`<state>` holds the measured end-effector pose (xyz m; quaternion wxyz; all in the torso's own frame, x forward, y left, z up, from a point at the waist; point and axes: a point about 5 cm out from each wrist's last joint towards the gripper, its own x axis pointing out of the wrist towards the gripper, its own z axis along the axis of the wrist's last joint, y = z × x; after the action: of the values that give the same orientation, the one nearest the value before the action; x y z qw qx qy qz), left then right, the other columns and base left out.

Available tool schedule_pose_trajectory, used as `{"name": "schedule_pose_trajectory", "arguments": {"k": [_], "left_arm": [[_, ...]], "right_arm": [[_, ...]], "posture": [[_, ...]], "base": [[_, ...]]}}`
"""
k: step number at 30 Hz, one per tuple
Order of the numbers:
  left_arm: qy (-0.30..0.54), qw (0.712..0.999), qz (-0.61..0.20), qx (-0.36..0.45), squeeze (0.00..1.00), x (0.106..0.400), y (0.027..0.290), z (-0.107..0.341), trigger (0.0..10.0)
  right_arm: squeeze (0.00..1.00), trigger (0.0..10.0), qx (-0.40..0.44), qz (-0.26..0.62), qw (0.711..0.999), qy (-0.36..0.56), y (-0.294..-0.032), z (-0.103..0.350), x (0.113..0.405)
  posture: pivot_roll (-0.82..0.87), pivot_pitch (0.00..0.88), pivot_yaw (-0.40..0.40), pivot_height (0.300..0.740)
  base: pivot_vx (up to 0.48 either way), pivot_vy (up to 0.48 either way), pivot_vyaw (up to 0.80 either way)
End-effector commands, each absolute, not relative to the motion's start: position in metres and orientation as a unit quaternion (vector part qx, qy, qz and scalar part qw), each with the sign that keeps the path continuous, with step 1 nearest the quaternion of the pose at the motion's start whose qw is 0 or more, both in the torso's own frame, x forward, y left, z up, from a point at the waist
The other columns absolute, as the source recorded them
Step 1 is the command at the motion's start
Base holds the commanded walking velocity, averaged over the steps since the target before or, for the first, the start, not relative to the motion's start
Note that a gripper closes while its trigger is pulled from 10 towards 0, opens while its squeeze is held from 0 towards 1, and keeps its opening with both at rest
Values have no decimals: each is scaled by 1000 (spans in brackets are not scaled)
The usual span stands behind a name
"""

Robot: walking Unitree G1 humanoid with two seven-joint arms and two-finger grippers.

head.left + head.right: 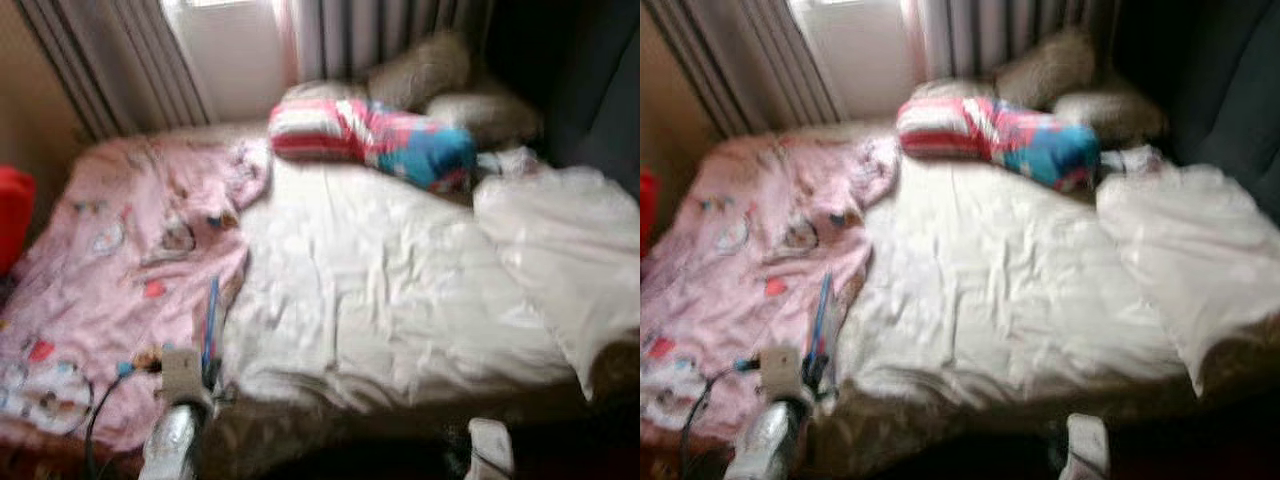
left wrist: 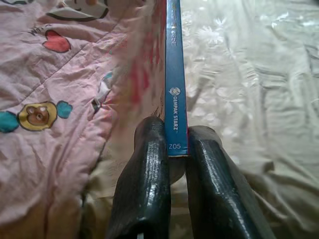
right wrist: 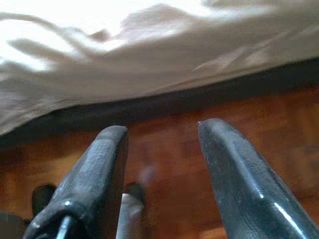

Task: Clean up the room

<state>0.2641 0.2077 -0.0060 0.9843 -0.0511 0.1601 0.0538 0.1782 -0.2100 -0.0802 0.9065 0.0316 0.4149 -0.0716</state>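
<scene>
Pinching a thin blue book (image 2: 176,79) by its spine end, the left gripper (image 2: 177,152) holds it upright over the pink blanket (image 1: 110,270); stiff and light (likely slippery). The right gripper (image 3: 162,134) hangs open above the floor (image 3: 174,149).

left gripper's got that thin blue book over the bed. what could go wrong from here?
1. The left gripper pinches the blue book only at its near end, spine up; most of it sticks out beyond the fingers, so it may pivot or slip.
2. Below it lie the rumpled pink blanket and white sheet; set down there, the book could tip over or slide.
3. The head views are blurred, so placement may be off.
</scene>
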Motion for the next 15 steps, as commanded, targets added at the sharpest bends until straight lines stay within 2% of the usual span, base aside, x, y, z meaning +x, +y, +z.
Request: {"name": "schedule_pose_trajectory", "arguments": {"k": [1, 14, 15], "left_arm": [[147, 987, 54, -44, 0, 267, 211, -1, 10000], [143, 987, 57, -48, 0, 269, 211, 0, 10000], [143, 987, 57, -49, 0, 269, 210, 0, 10000]], "right_arm": [[0, 10000, 44, -60, 908, 412, -198, -81, 181], [0, 10000, 32, -41, 910, 411, -198, -80, 183], [0, 10000, 29, -41, 912, 408, -199, -79, 184]], "posture": [[-36, 36, 38, 740], [-45, 37, 37, 740], [-47, 38, 35, 740]], "base": [[0, -322, 0], [0, -320, 0], [0, -322, 650]]}}
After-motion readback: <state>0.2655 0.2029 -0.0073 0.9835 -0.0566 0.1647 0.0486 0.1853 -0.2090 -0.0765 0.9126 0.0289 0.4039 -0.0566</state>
